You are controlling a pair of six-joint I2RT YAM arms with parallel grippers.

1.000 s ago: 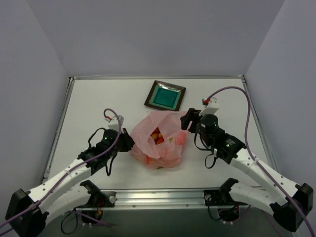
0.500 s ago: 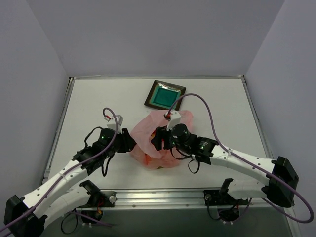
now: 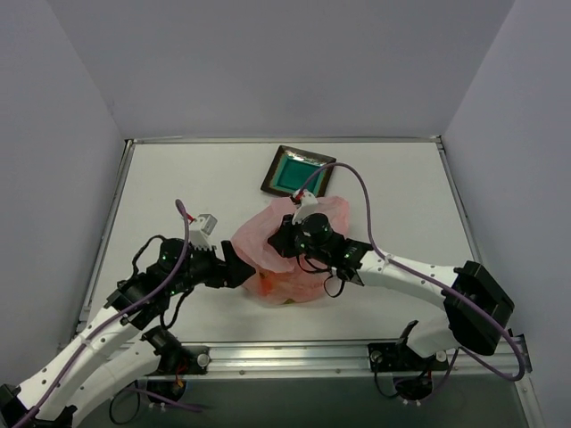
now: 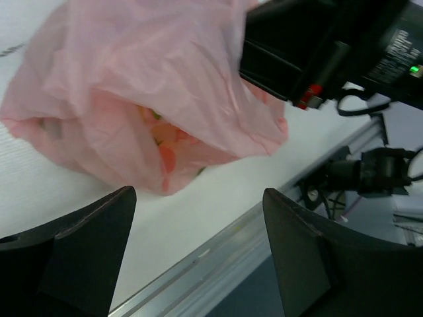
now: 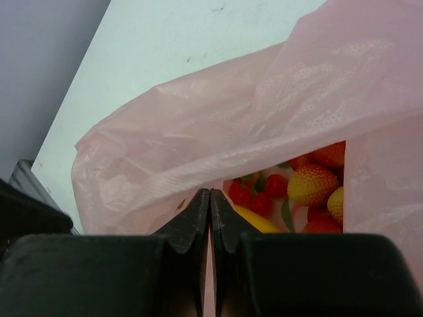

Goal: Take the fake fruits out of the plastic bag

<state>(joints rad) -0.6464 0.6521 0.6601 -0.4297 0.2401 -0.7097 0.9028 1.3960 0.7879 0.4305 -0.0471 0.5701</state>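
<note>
The pink plastic bag (image 3: 299, 267) lies crumpled mid-table, its mouth turned up. Inside it the fake fruits show in the right wrist view: yellow-red strawberries (image 5: 310, 185), small red pieces with green leaves (image 5: 254, 195) and a yellow piece (image 5: 256, 221). My right gripper (image 3: 278, 242) reaches over the bag from the right. Its fingers (image 5: 198, 218) are shut together on the thin film at the plastic bag's (image 5: 198, 125) rim. My left gripper (image 3: 234, 266) stands open just left of the bag, touching nothing. In the left wrist view that open gripper (image 4: 198, 257) faces the plastic bag (image 4: 132, 79) from a short distance.
A square teal plate (image 3: 299, 172) with a dark rim lies behind the bag. The table's metal front rail (image 3: 294, 352) runs close below the bag, and grey walls enclose the table. The right arm's link (image 3: 401, 267) stretches across the table on the right.
The right arm swung left over the bag and its jaws shut on the rim. The left gripper let go of the bag's left side and opened wide.
</note>
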